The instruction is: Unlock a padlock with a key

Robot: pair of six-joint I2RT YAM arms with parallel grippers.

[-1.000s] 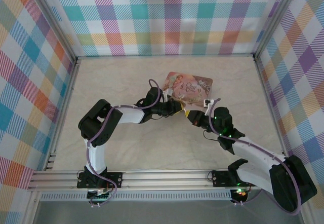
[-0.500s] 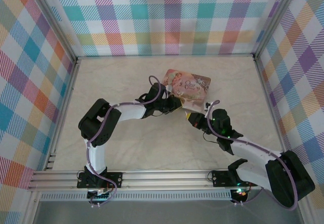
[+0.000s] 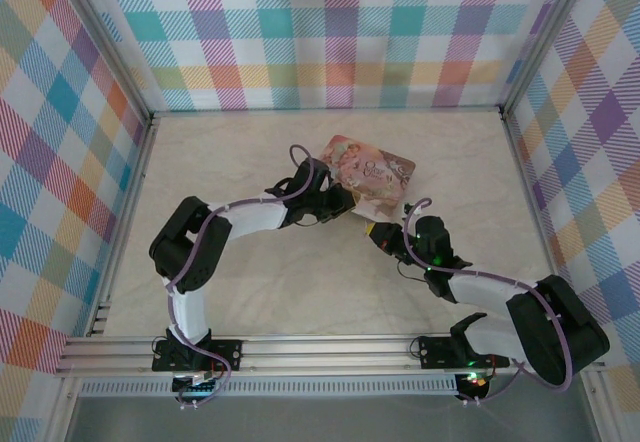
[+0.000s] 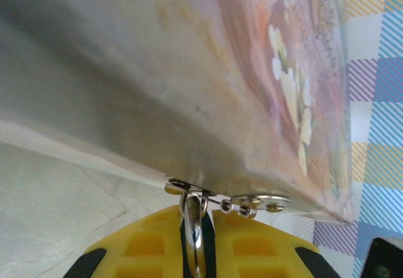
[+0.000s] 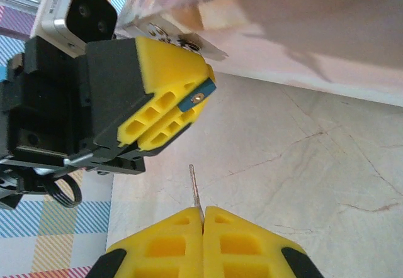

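Two grippers are converging since a second ago: right gripper (image 5: 203, 218) clamping the key (image 5: 194, 187), left gripper (image 4: 195, 231) pinching the padlock (image 5: 197, 95); insertion is probably nearing.

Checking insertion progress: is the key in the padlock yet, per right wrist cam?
No, the key ends short of the padlock, with bare table showing between them.

Two claws are counted: the left gripper (image 3: 351, 206) and the right gripper (image 5: 203, 213). One blue padlock (image 5: 197, 95) sits between the left claw's fingers, one silvery key (image 5: 194, 187) juts from the right claw's, and one pink floral tin (image 3: 372, 170) lies just beyond both.
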